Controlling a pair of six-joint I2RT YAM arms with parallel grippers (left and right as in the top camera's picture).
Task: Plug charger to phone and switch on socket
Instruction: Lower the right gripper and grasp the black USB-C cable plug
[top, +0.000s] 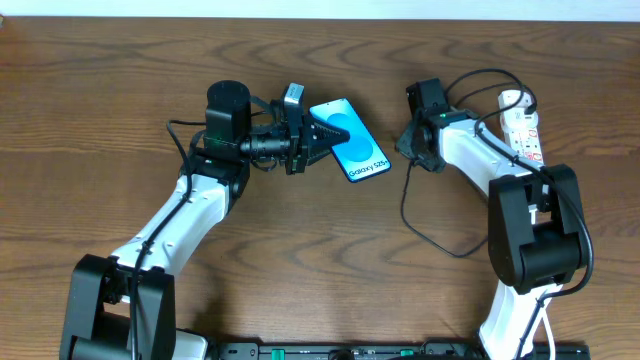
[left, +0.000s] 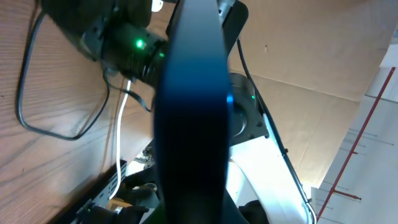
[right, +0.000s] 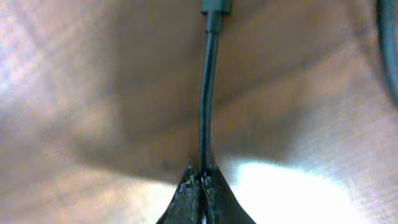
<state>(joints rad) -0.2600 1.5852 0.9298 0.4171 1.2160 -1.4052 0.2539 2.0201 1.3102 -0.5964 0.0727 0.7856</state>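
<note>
So here's where I'm at: my left claw (top: 318, 136) is clamped on the middle of one long side of the slim dark-framed phone (top: 348, 140) with the bright cyan screen, out over the middle of the brown wooden table (top: 120, 90). On my left wrist cam the phone is just a dark blurry edge between the fingers, but it's lifted, not resting on the wood. My right claw (right: 202, 179) is pinched tight on the thin black charger cable (right: 208, 93), a little way back from the small black plug tip (right: 216, 7), near the phone's other side. The cable's light and floppy, so a hold closer to the tip would probably stop it bending away when it meets the port. Phone's glassy, slick and fragile, so gripping it by the frame edges feels safest. The white elongated power strip (top: 522, 125) sits off to my right; switching it on looks like a later job.
</note>
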